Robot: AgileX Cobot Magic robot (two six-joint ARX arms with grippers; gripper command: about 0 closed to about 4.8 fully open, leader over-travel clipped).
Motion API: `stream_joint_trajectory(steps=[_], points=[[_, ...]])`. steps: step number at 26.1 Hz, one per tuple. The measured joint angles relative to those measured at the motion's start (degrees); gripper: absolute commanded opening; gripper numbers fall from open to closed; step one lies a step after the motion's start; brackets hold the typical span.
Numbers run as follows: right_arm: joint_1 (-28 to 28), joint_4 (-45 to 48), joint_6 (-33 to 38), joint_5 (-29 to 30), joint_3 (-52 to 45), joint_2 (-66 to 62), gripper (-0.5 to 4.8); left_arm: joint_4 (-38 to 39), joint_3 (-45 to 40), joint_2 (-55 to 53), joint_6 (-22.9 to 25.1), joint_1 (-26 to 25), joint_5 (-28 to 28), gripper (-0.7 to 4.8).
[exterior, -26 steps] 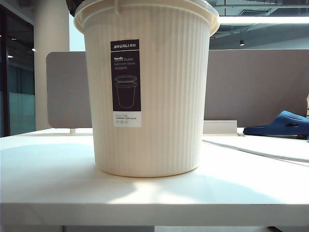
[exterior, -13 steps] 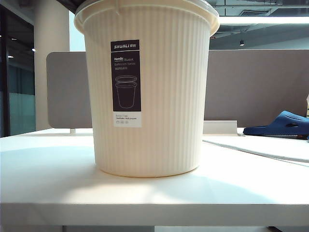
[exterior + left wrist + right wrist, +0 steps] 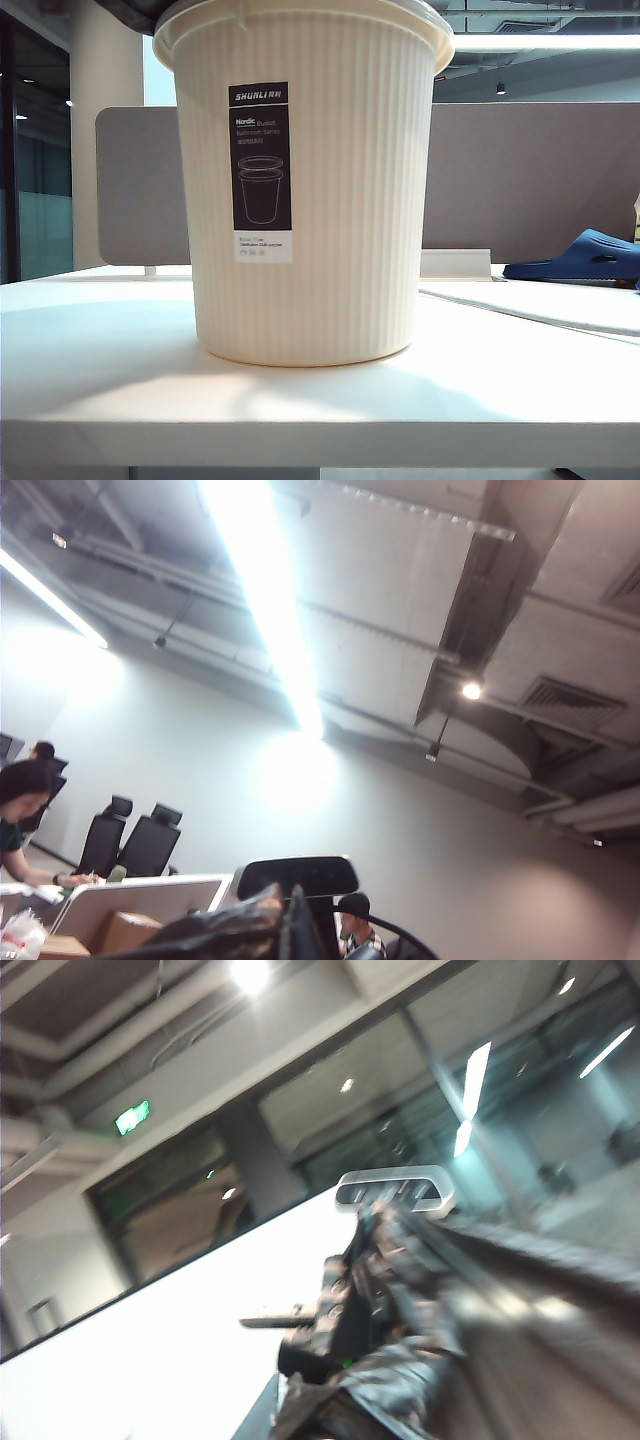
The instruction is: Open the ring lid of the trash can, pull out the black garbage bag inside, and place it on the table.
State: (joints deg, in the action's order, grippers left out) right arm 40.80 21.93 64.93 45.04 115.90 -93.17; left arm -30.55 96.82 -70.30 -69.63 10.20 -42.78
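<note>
The trash can [image 3: 310,185] stands upright in the middle of the table [image 3: 110,380], label facing the outer camera; the rim up top blends cream, so I can't pick out the ring lid. My left claw [image 3: 300,935] is closed, with crinkled black garbage bag [image 3: 215,930] right against it. My right claw [image 3: 330,1405] is closed too, blurred, glossy black plastic bunched around it. Neither claw shows from outside.

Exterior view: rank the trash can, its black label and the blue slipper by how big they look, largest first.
1. Trash can, though it sits nearest the camera.
2. Label.
3. Slipper, farther back, so it may only look smaller than the label.
</note>
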Motion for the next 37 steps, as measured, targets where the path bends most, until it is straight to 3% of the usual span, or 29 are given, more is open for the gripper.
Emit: stream_joint_trajectory(steps=[8,16,24,27,29,34,37], points=[[2.3,0.0,0.8,0.6,8.8,-7.2,-0.01,0.2,0.0,0.1,0.5,-6.0,-1.9,-0.06],[3.3,-0.3,1.0,0.2,9.3,-10.9,-0.01,0.8,0.0,0.3,0.6,-15.6,-4.6,-0.06],[4.7,-0.4,0.9,0.2,9.3,-14.1,0.03,1.0,0.0,0.3,0.9,-17.0,-4.8,-0.06],[4.7,-0.3,0.5,0.2,9.4,-14.4,1.56,1.2,0.0,0.4,1.7,-17.0,-4.9,-0.06],[4.6,0.1,0.3,0.2,9.4,-14.4,2.11,1.3,0.0,0.3,1.9,-17.0,-4.8,-0.06],[3.6,0.2,0.7,2.6,10.6,-14.3,2.80,2.1,0.0,0.3,3.0,-17.0,-4.7,-0.06],[3.3,0.0,1.0,4.8,12.1,-14.4,2.88,2.5,0.0,0.3,3.4,-17.0,-4.6,-0.06]])
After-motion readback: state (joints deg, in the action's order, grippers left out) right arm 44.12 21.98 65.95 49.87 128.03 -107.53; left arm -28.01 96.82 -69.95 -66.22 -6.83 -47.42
